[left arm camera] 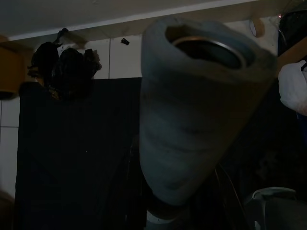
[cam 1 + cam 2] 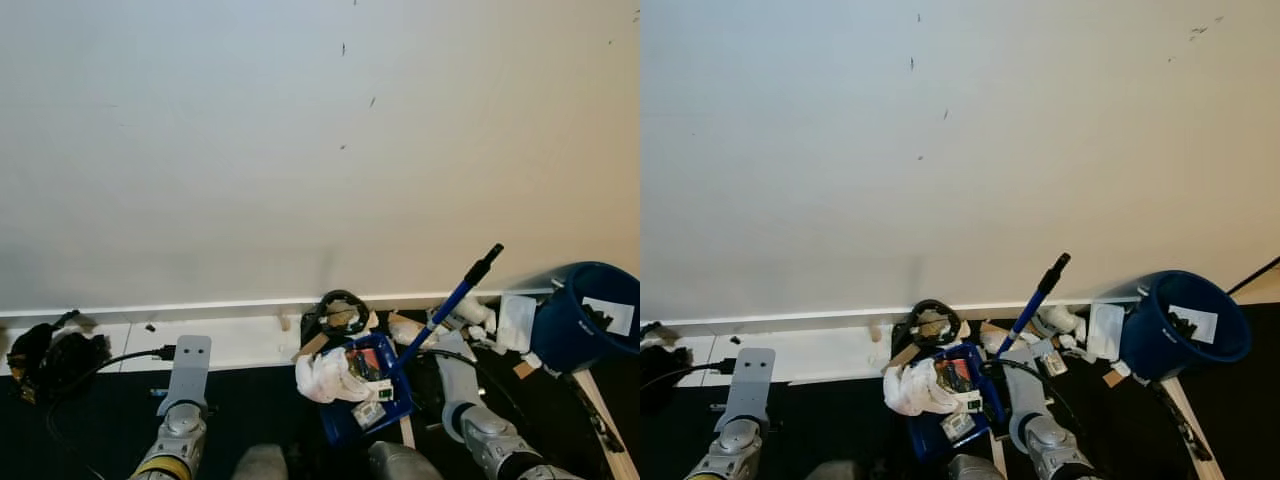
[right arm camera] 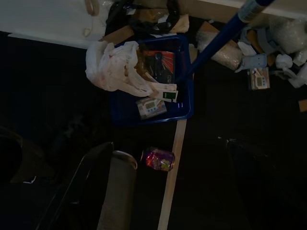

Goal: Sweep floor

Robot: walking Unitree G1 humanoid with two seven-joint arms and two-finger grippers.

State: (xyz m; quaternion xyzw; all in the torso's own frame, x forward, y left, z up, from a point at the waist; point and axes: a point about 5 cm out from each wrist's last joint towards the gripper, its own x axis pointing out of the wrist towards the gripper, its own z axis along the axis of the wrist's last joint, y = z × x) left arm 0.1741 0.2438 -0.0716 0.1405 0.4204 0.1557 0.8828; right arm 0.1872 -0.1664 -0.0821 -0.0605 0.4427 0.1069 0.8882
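Two silver arms, claw states unclear, one blue dustpan (image 2: pixel 365 400), one bucket (image 2: pixel 585 315)

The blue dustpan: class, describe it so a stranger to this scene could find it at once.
Start at the white baseboard along the foot of the wall, then look down to the dark floor between the robot's arms. The blue dustpan lies there, heaped with a crumpled white bag and small packets. Unlike the round blue bucket at the right, it is flat, with a long blue handle rising from it.
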